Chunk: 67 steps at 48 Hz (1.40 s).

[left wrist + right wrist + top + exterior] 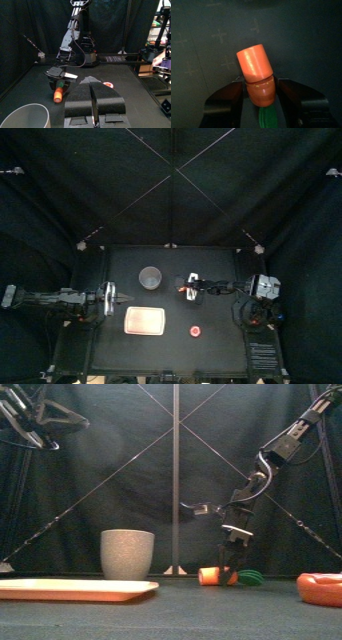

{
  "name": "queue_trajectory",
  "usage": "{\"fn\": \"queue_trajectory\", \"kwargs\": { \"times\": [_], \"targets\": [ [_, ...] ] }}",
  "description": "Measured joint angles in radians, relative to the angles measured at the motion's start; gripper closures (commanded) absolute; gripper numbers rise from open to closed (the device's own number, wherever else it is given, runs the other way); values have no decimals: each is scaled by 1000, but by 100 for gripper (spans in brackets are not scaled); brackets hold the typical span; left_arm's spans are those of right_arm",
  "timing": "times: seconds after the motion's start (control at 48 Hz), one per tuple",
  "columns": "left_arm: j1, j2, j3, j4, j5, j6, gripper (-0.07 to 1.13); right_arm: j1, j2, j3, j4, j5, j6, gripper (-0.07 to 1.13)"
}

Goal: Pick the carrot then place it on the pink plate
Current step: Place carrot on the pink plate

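Note:
An orange carrot (214, 575) with a green top lies on the table right of centre, seen small from above as the carrot (189, 294). My right gripper (231, 562) comes down on it from the right. In the right wrist view the carrot (256, 62) sits between the two jaws of the right gripper (261, 89), which press on its sides. The pink plate (144, 320) lies front left of it, low and flat as the plate (74, 589). My left gripper (93, 97) rests shut at the table's left, beside the plate.
A tall grey speckled cup (151, 277) stands behind the plate, also the cup (128, 554). A red toy (197, 331) lies near the front, right of the plate, large at the right edge as the red toy (321, 588).

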Motion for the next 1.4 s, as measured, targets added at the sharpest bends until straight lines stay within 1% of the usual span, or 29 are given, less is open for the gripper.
{"fn": "queue_trajectory", "kwargs": {
  "times": [0.042,0.104,0.188,0.229,0.375,0.562,0.792,0.958,1.083,1.167,1.25,1.396],
  "targets": [
    [0,0,0,0,0,0,109,2,2,-3,2,2,0,50],
    [0,0,0,0,2,0,109,2,2,-12,2,5,0,57],
    [0,0,0,0,2,0,109,6,2,-35,8,20,0,63],
    [0,0,2,0,2,0,109,11,2,-48,11,29,0,63],
    [0,0,0,0,3,0,109,67,2,-124,28,94,0,63],
    [2,0,0,0,3,0,109,204,2,-267,40,179,-5,63],
    [0,0,0,0,3,0,109,359,83,-443,69,184,-8,63],
    [2,0,0,0,3,0,109,419,192,-571,64,195,-9,63],
    [2,0,0,0,5,0,109,434,264,-655,61,227,-6,63],
    [0,0,2,0,5,0,109,431,299,-701,63,261,2,59],
    [2,0,0,0,6,0,109,428,336,-736,78,285,-5,52],
    [2,0,0,2,8,0,109,425,373,-775,126,285,-12,26]
  ]
}}
